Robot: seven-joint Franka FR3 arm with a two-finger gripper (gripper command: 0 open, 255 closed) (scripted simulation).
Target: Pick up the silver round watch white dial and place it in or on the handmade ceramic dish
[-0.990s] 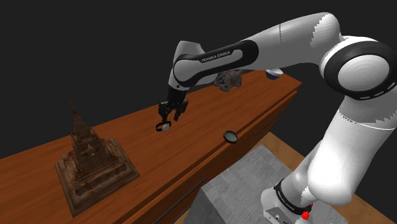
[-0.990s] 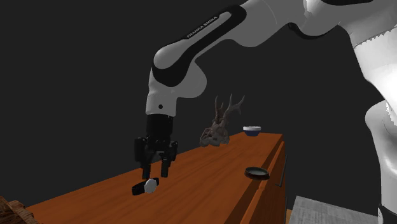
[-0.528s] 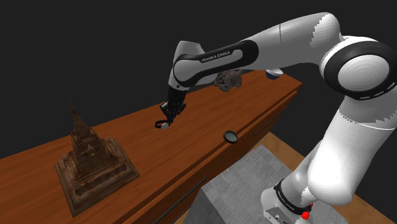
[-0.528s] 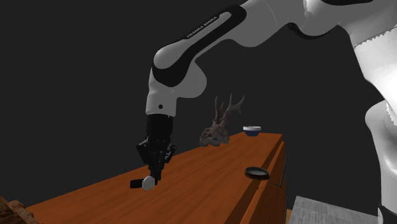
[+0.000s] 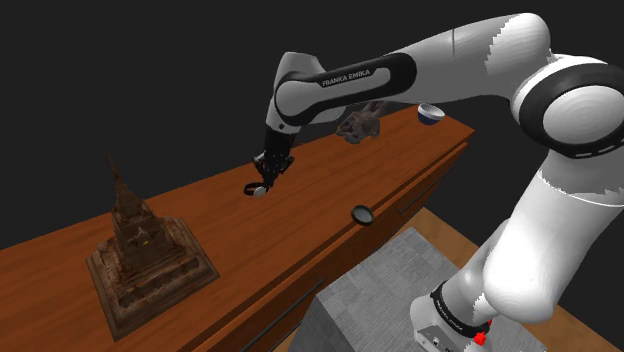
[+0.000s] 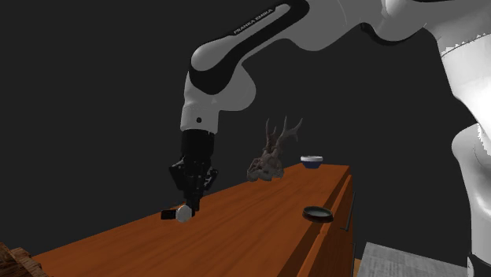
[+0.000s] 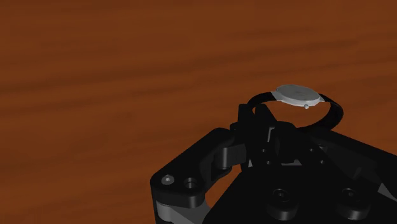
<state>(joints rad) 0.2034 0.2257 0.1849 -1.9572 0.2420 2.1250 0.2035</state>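
A round silver watch (image 5: 257,190) with a pale dial and a black strap hangs just above the wooden top (image 5: 200,215). My gripper (image 5: 263,183) is shut on its strap. In the second exterior view the watch (image 6: 181,213) dangles below the closed gripper (image 6: 190,204), clear of the wood. In the wrist view the dial (image 7: 297,95) faces up just beyond the gripper (image 7: 266,130), with the strap looped under it. A small dark shallow dish (image 5: 362,213) lies near the top's front edge, towards the shoulder view's right of the gripper; it is also visible as a dark dish (image 6: 318,213) in the second exterior view.
A brown tiered pagoda model (image 5: 145,250) stands at the shoulder view's left. An antler-like sculpture (image 5: 358,122) and a blue and white bowl (image 5: 430,115) sit at the far right end of the top. The grey stand (image 5: 380,300) is below the front edge.
The fingers, open around the watch a second ago, have shut on its strap. The hand has since risen a little, lifting the watch off the wood.
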